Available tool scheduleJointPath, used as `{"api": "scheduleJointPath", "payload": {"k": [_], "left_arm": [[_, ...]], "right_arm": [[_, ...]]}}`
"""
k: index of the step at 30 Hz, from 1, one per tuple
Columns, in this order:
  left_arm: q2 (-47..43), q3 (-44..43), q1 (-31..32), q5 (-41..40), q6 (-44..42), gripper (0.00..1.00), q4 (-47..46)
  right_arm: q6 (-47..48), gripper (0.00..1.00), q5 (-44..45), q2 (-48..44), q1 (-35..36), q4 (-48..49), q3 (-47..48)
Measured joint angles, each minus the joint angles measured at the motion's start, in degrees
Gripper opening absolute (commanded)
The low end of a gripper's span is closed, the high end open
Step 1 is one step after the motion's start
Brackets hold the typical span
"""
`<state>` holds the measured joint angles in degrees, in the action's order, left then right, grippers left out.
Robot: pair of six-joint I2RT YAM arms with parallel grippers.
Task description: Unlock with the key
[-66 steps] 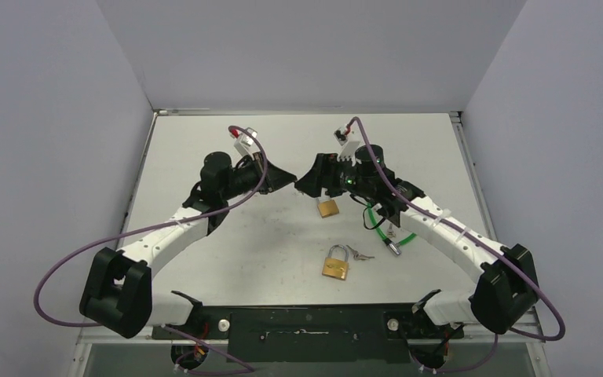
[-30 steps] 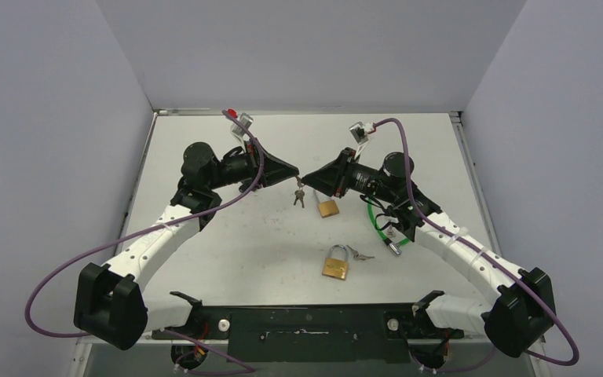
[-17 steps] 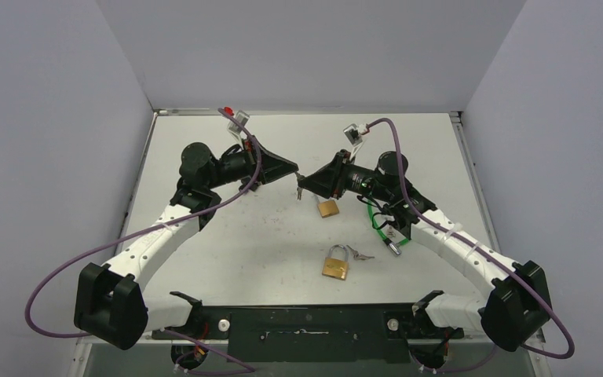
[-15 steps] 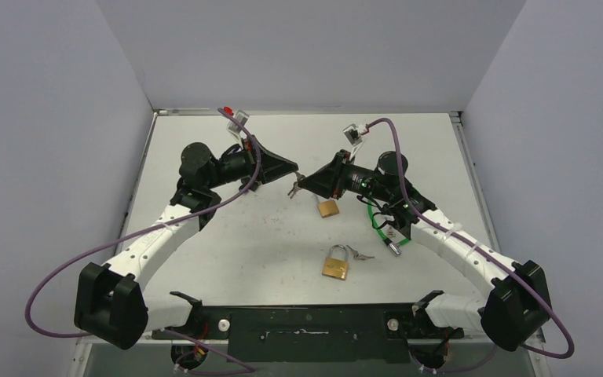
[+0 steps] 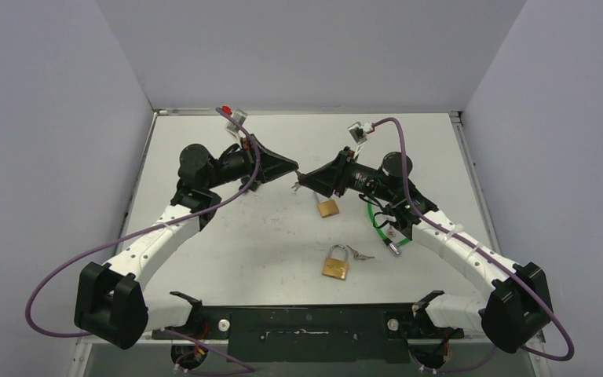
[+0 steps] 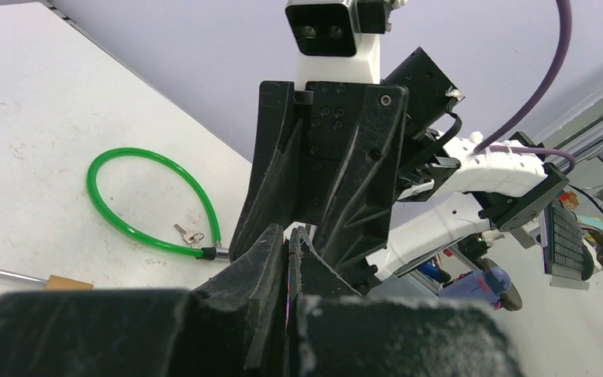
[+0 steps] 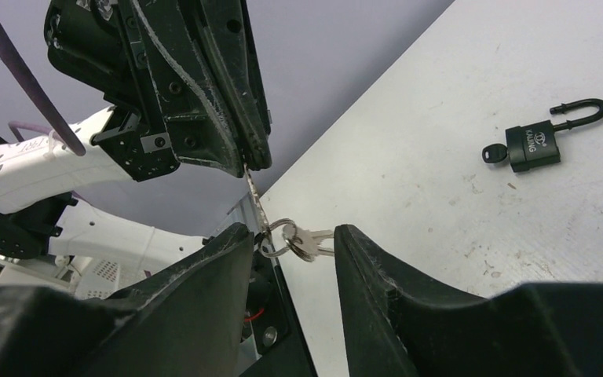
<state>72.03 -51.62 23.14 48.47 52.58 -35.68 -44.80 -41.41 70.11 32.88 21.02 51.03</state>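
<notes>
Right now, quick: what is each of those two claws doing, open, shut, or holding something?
Left gripper: jaws shut on the key.
Right gripper: jaws open, the key ring between them.

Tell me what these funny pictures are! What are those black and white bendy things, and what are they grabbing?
Those are two robot arms fixed to a white table. One picture looks down from above. The other two come from little cameras on the arms' wrists. The left fingers pinch a thin key. Its key ring hangs between the right fingers, which are open. On the table lie a far brass padlock, a near brass padlock, a green cable loop and a black padlock.
</notes>
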Motion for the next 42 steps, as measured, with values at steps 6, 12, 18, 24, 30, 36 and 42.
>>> {"api": "scheduleJointPath", "payload": {"k": [6, 12, 18, 24, 30, 36, 42], "left_arm": [[0.0, 0.3, 0.0, 0.2, 0.4, 0.00, -0.4], [0.0, 0.6, 0.0, 0.5, 1.0, 0.00, -0.8], [0.0, 0.8, 0.0, 1.0, 1.4, 0.00, -1.2], [0.0, 0.9, 0.0, 1.3, 2.0, 0.00, -1.8], [0.3, 1.7, -0.1, 1.7, 3.4, 0.00, -4.1], [1.0, 1.8, -0.4, 1.8, 5.4, 0.00, -6.3], [1.2, 1.8, -0.4, 1.4, 6.0, 0.45, -7.0]], "right_arm": [[-1.0, 0.42, 0.0, -0.6, -2.0, 0.9, -0.7], [-1.8, 0.40, -1.0, -0.6, -2.1, 2.6, -0.7], [-2.3, 0.28, -2.4, -0.6, -1.8, 3.0, -0.7], [-2.4, 0.16, -3.2, 0.0, -1.3, 3.4, -0.7], [-3.2, 0.06, -4.9, 0.6, -1.3, 5.5, -0.7], [-4.3, 0.00, -5.8, 1.0, -1.1, 7.0, -0.7], [-4.4, 0.00, -5.6, 1.0, -1.0, 7.5, -0.7]]}}
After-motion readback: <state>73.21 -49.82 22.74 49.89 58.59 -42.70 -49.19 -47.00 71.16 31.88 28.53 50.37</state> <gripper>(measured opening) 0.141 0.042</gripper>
